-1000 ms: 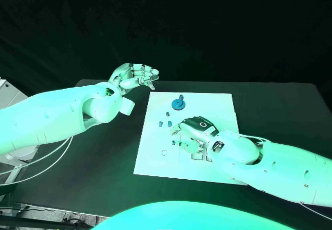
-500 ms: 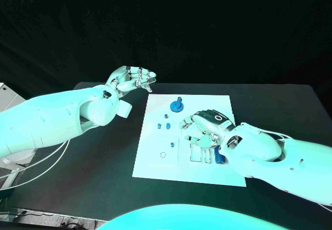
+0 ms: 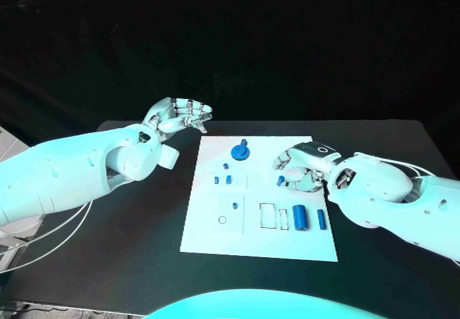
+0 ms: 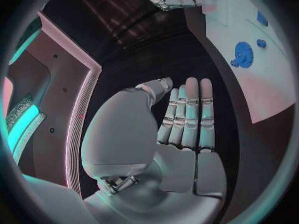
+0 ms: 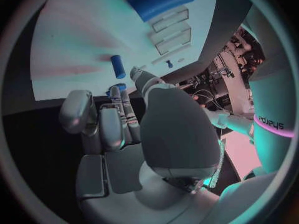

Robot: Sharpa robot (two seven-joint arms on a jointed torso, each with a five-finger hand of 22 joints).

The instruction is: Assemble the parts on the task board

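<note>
Your right hand sits over the right-middle of the task board, fingers curled down around a small blue part. From the head view your fingers are still open around it, and the right wrist view shows a blue piece at the fingertips. Your left hand is raised off the table beyond the board's far left corner, fingers curled toward the palm in the head view, straighter and close together in the left wrist view, with nothing in it. On the board: blue gear seated near the far edge, with a small peg just beyond it; two short pegs standing mid-left; the large blue cylinder and a slimmer one lie on the board at the near right. Two white rectangular slots beside them look unfilled, as does an oval recess near-left. Judgement: roughly midway, several seats open, the piece under your right hand next.
</note>
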